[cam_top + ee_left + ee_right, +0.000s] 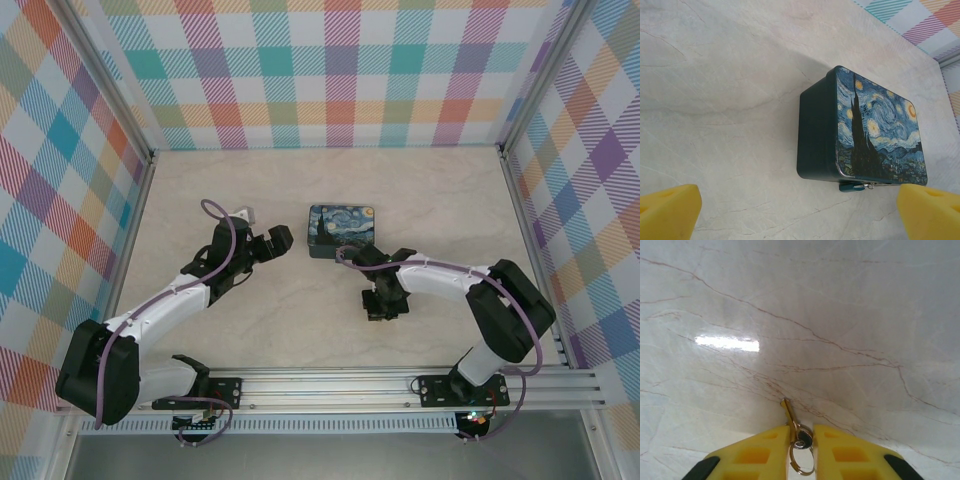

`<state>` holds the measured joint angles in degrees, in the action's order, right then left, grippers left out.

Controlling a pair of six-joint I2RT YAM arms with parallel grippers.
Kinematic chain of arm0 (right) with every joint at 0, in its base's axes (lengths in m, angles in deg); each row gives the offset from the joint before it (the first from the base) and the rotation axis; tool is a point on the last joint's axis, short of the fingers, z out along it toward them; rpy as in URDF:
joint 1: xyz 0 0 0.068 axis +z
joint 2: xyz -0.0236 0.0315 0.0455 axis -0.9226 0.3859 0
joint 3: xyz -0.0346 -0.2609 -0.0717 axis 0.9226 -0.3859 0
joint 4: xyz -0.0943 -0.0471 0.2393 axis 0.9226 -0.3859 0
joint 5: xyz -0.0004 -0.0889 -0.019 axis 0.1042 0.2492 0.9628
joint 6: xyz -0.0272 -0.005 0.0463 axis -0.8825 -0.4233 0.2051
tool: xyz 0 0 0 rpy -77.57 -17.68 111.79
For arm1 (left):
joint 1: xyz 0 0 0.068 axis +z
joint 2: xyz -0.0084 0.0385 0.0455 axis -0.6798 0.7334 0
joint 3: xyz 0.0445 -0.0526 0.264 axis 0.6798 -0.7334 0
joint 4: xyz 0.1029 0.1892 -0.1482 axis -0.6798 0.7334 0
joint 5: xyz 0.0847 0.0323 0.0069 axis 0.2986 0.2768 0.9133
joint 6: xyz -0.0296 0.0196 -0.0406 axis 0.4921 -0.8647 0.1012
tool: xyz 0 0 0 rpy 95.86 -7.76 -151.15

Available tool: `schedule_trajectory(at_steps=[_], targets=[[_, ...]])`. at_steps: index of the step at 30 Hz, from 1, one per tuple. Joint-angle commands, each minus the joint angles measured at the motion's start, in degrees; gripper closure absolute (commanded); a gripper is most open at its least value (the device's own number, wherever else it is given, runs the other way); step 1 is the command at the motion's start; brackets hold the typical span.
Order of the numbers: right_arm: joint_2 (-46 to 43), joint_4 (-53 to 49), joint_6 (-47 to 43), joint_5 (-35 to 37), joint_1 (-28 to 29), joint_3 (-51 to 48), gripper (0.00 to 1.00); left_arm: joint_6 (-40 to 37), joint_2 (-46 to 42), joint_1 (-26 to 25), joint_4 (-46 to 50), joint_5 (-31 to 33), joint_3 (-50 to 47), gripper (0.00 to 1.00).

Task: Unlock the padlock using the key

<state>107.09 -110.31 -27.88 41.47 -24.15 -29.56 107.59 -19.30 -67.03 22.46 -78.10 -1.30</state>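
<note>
Right claw (801,430) grasps the key (787,412) at its bow, left claw (275,243) released; lifting should keep the blade steady toward the padlock (852,187).

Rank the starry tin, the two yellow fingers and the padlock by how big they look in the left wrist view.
1. Starry tin: largest.
2. The two yellow fingers: alike to each other, cut off by the frame, and nearness to the camera inflates them.
3. Padlock: smallest, a bit peeking out at the tin's lower edge.
</note>
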Motion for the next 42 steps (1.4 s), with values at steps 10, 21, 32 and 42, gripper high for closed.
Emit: schedule_trajectory(at_steps=[10, 21, 32, 42], targets=[[-1.4, 1.8, 0.8, -1.4, 0.4, -2.2, 1.0, -1.4, -2.4, 0.8, 0.5, -1.9, 1.6, 0.0], [-12.1, 13.8, 4.4, -3.4, 0.2, -5.9, 1.0, 2.9, -5.7, 0.8, 0.5, -7.7, 3.3, 0.0], [-16.9, 15.7, -0.5, -0.2, -0.2, 0.0, 1.0, 29.0, -4.2, -0.1, -6.1, -14.6, 2.4, 0.05], [-13.3, 26.0, -7.3, 0.5, -0.3, 9.1, 1.0, 57.3, 1.6, -2.6, -12.9, -16.1, 2.6, 0.16]])
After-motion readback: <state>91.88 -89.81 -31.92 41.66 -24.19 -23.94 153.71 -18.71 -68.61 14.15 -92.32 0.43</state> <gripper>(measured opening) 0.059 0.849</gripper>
